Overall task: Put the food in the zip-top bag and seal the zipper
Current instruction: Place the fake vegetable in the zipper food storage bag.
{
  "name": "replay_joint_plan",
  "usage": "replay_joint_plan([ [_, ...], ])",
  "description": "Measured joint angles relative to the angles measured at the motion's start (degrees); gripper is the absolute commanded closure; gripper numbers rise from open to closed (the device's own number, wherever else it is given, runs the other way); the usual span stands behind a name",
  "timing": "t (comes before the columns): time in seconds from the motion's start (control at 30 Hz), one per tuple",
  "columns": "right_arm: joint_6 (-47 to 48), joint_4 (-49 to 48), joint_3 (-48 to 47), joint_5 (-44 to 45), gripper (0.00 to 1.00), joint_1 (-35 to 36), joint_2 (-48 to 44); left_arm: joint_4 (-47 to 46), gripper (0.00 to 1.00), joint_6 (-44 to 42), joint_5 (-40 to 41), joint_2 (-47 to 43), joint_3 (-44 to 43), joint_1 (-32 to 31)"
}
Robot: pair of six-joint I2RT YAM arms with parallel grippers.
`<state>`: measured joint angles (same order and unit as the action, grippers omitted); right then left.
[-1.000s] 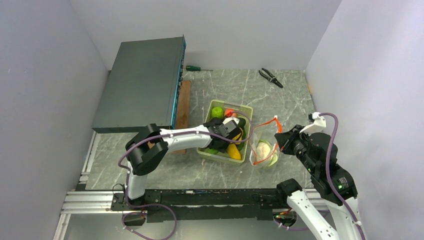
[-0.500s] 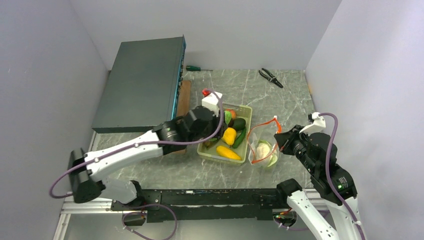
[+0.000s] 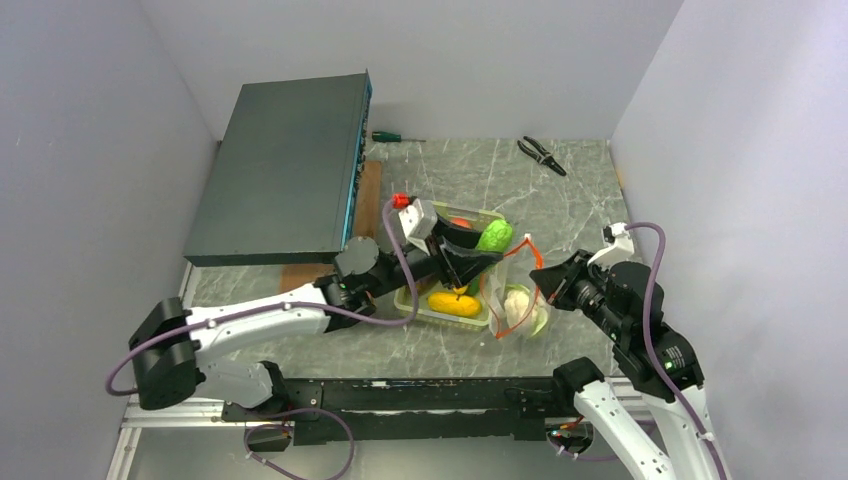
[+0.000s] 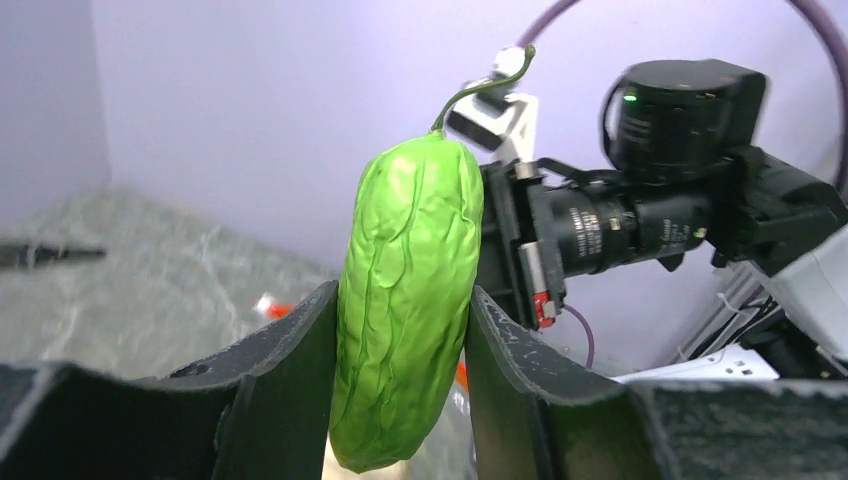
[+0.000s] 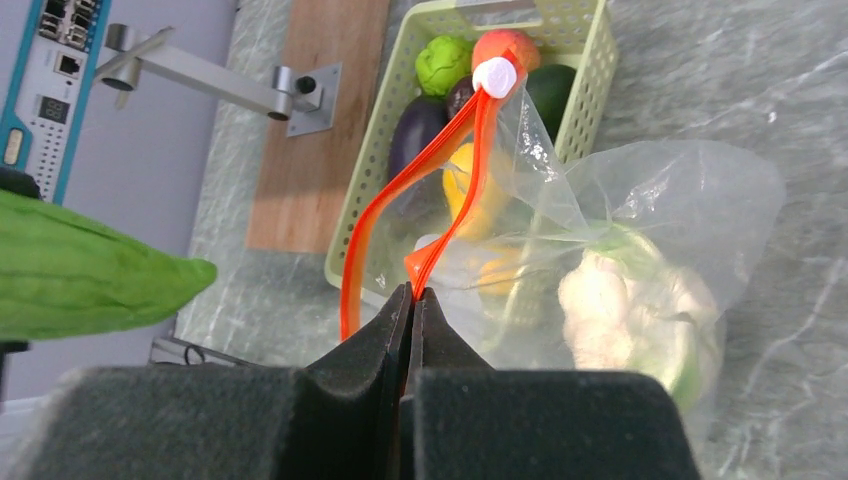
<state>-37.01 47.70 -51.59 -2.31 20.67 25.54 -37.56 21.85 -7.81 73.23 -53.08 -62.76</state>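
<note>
My left gripper [image 4: 400, 335] is shut on a bright green ridged piece of food [image 4: 405, 290], held in the air. From above, this green piece [image 3: 497, 233] hangs over the tray's right end, just left of the zip-top bag [image 3: 520, 312]. My right gripper [image 5: 412, 292] is shut on the red-orange zipper [image 5: 455, 180], holding the clear bag's mouth up. The white slider [image 5: 494, 76] sits at the strip's far end. A white cauliflower [image 5: 630, 300] lies inside the bag. A purple piece [image 5: 415, 135] and an orange-yellow piece [image 5: 480, 190] are in the tray.
The pale green tray [image 3: 440, 317] of toy vegetables stands left of the bag. Beside the tray lies a wooden board [image 3: 366, 195], and a large dark box [image 3: 285, 165] fills the back left. Pliers [image 3: 541, 154] and a screwdriver [image 3: 395, 137] rest near the back wall.
My left arm has swung out, come back over the tray and carried the green piece up and right toward the bag. The right gripper has shifted slightly left with the zipper.
</note>
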Motion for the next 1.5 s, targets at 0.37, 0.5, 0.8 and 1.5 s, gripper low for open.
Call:
replay_joint_plan([
  [0.37,-3.23,-1.14,0.35,-2.67,1.00,0.00,0.26,-30.73,0.71,-11.69,-9.75,16.02,2.71,-2.16],
  [0.5,-3.30,-0.96,-1.38,-2.60,1.00,0.00,0.26,-39.34,0.71,-14.19,-9.90,20.55,3.65,-2.34],
  [0.8,-3.30,-0.35,-2.49,-1.22,1.00,-0.24,0.42,-47.74,0.53,-13.42,-10.05,29.51,1.81,-1.73],
  [1.5,-3.30,-0.20,-2.73,-1.16,1.00,-0.24,0.63,-26.71,0.11,-2.05,1.11,19.96,1.75,-0.55],
])
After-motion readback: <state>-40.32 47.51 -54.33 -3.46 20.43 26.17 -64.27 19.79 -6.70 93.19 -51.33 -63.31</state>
